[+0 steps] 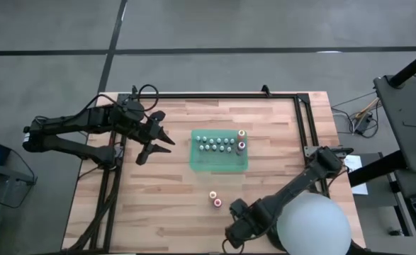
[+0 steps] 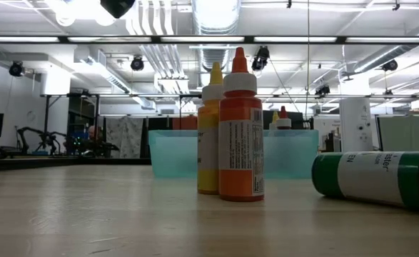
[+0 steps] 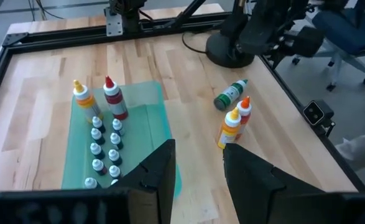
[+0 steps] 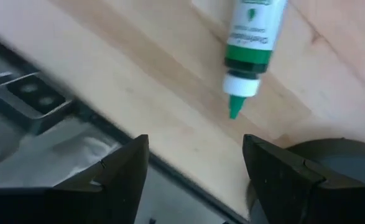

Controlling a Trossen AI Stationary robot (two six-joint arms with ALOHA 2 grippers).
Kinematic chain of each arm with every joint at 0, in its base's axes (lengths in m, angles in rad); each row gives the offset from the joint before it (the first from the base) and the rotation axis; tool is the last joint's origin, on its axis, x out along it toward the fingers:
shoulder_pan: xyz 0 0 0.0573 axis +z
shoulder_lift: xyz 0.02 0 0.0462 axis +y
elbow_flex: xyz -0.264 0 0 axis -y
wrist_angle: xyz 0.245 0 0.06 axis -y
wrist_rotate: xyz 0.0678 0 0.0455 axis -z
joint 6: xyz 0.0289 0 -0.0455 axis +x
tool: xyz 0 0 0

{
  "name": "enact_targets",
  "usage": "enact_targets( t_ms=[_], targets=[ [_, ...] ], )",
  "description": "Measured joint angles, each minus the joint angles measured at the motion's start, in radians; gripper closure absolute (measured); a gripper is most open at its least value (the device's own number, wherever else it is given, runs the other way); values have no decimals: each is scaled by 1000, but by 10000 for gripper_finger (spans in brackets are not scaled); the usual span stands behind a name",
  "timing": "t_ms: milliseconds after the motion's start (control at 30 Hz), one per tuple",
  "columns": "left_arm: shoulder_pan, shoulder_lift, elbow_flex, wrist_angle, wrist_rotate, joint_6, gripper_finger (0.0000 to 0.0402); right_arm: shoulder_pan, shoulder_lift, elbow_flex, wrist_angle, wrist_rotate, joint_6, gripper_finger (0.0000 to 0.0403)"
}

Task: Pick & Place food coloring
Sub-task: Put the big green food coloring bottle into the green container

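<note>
The green tray (image 1: 219, 164) sits near the middle of the wooden table (image 1: 179, 212) and serves as the landmark here. The left gripper (image 1: 164, 142) hovers just off the tray's left side, its jaws part-way apart with nothing between them; the right gripper (image 4: 194, 163) hangs low at the table's near edge, well apart from the tray on the near-right side, jaws spread wide and empty. Inside the tray stand two rows of small bottles (image 3: 104, 146) and, at its right end, a yellow-capped bottle (image 3: 83, 99) and a red-capped bottle (image 3: 114, 99). Outside it, toward the near edge, an orange bottle (image 2: 240, 128) and a yellow bottle (image 2: 209, 132) stand upright and touching or nearly so, and a green bottle (image 4: 250, 43) lies on its side beyond them, closer to the right gripper. The main risk, as I judge it, is the lying green bottle: round and free to roll, it could spin away from a closing jaw or off the table edge close by. Next, a reach for either standing bottle could topple its neighbour, since there is little gap for a finger. Last, lowering a bottle into the crowded tray could knock the small ones over like skittles.
</note>
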Motion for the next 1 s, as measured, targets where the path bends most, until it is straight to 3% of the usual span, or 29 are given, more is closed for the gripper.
enact_targets(
  t_ms=[433, 1000],
  targets=[
    [0, 0, 0, 0, 0, 3, 294, -46, 1, -164, 108, -68, -56, 149],
    [0, 2, 0, 0, -18, 3, 294, -83, 1, -235, 162, -102, -101, 159]
  ],
)
